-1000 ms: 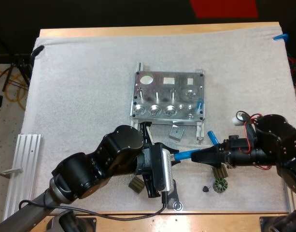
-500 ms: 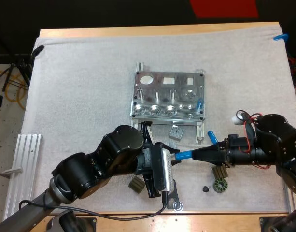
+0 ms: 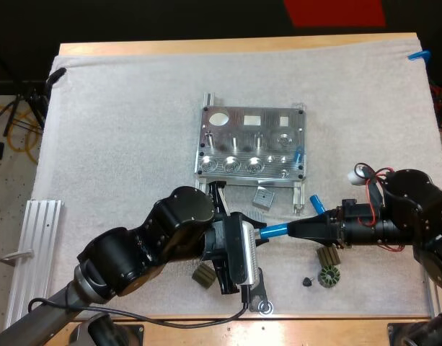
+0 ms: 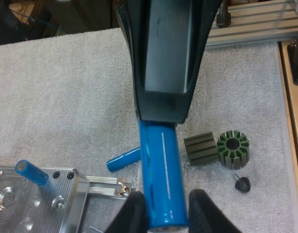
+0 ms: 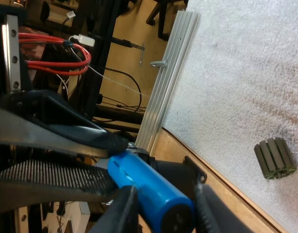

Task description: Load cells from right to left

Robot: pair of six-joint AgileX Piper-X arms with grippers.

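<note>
A blue cylinder (image 3: 276,231) hangs level above the mat's front, bridging my two grippers. My left gripper (image 3: 260,232) is shut on its left end; its fingers press both sides of the blue cylinder (image 4: 161,179). My right gripper (image 3: 293,229) is shut on the other end, its fingers flanking the blue cylinder (image 5: 149,187). The metal fixture (image 3: 252,144) lies mid-mat, with one blue cylinder (image 3: 298,155) standing in its right end. Another loose blue cylinder (image 3: 316,202) lies just right of the fixture's front rail.
Dark ribbed parts (image 3: 329,257), a green rotor (image 3: 328,276) and a small black cone (image 3: 307,281) lie under my right arm. Another dark part (image 3: 201,274) sits by my left arm. A small grey block (image 3: 263,196) lies before the fixture. An aluminium rail (image 3: 33,252) lies at the front left.
My right arm has hardly moved. The blue cylinder stays held between both grippers. My left arm has not moved.
</note>
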